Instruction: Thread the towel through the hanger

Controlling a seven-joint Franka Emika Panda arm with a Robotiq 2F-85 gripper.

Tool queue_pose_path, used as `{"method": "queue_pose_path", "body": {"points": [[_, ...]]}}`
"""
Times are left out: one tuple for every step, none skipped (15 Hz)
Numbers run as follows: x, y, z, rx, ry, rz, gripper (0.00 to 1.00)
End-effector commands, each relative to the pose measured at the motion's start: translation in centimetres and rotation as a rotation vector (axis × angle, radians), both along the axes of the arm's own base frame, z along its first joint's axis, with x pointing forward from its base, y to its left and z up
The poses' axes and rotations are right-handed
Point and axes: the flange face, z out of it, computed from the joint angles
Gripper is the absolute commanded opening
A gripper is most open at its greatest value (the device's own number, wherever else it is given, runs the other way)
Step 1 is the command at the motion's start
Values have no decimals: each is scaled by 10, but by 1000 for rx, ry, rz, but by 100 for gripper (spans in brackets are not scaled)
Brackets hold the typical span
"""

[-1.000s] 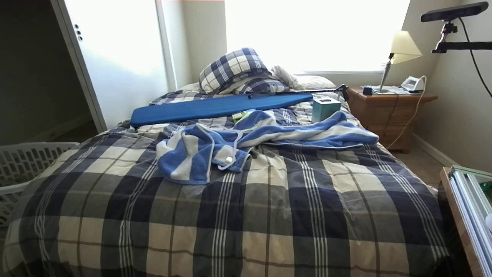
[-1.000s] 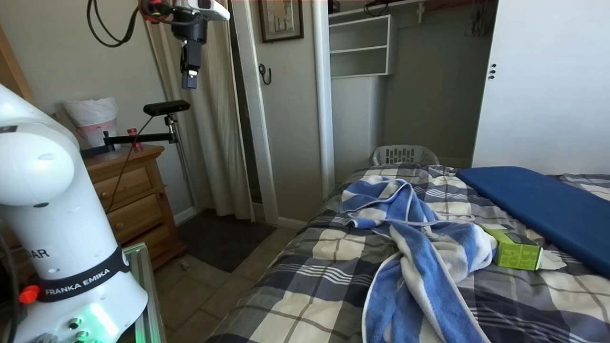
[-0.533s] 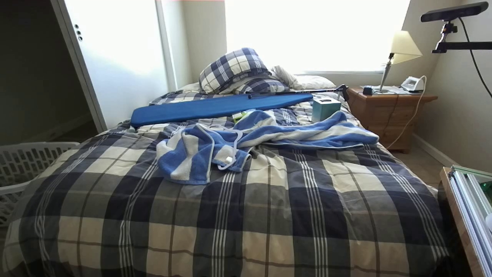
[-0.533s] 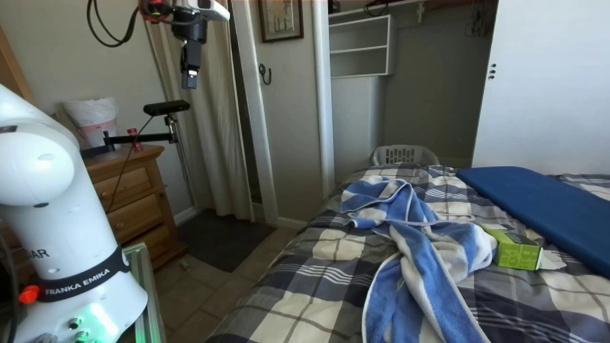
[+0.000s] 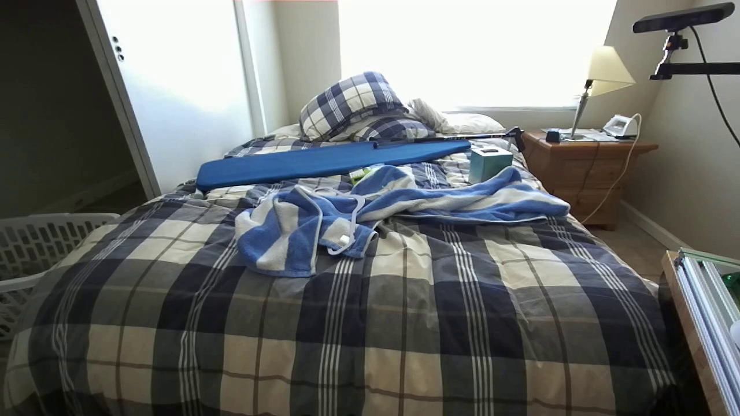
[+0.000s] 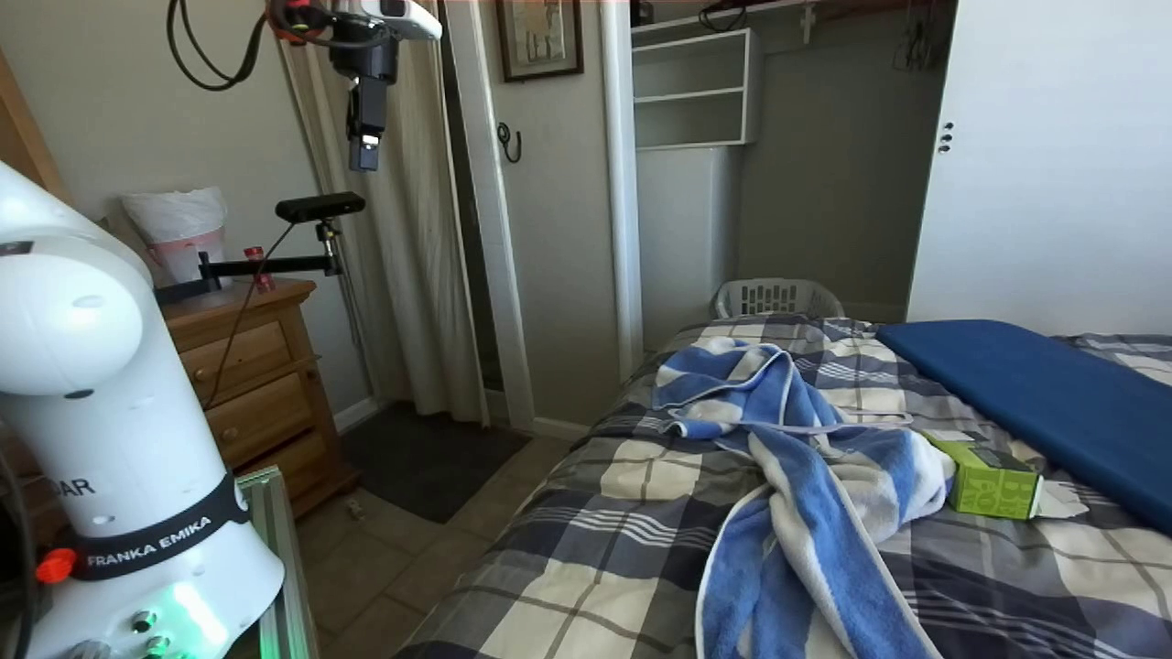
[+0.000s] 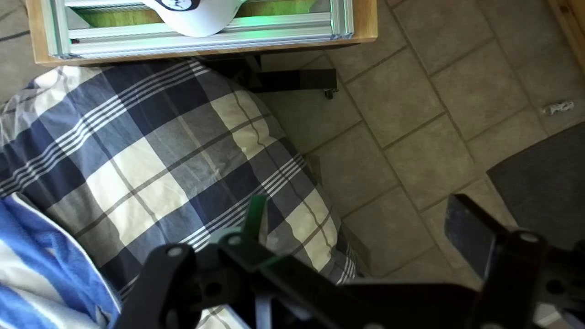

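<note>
The blue and white striped towel lies bunched across the plaid bed in both exterior views. A pale, thin hanger lies at the middle of the towel, and one long bar of it crosses on top of the cloth. Towel spreads out on both sides of this bar; the rest of the hanger is partly hidden by folds. My gripper hangs high up, well apart from the towel. In the wrist view the gripper is open with nothing between its fingers; part of the towel shows at lower left.
On the bed lie a blue ironing board, a green box touching or close to the towel, and a teal box. A white basket stands beside the bed. A camera on a bracket sits below my gripper.
</note>
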Motion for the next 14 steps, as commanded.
{"method": "queue_pose_path", "body": {"points": [[0, 0, 1, 0, 1, 0, 100], [0, 0, 1, 0, 1, 0, 100], [0, 0, 1, 0, 1, 0, 100], [3, -3, 1, -2, -5, 16, 100], [8, -12, 1, -4, -17, 17, 100], [16, -27, -1, -17, -28, 13, 100], [23, -41, 0, -27, -53, 11, 100], [33, -63, 1, -47, -85, 14, 100], [42, -84, 2, -43, -107, 10, 100], [54, -111, 1, -46, -131, 7, 100], [64, -132, 1, -39, -150, 13, 100], [75, -155, -2, -23, -169, 12, 100], [88, -178, -6, 5, -192, 2, 100], [102, -197, -10, 31, -216, -10, 100]]}}
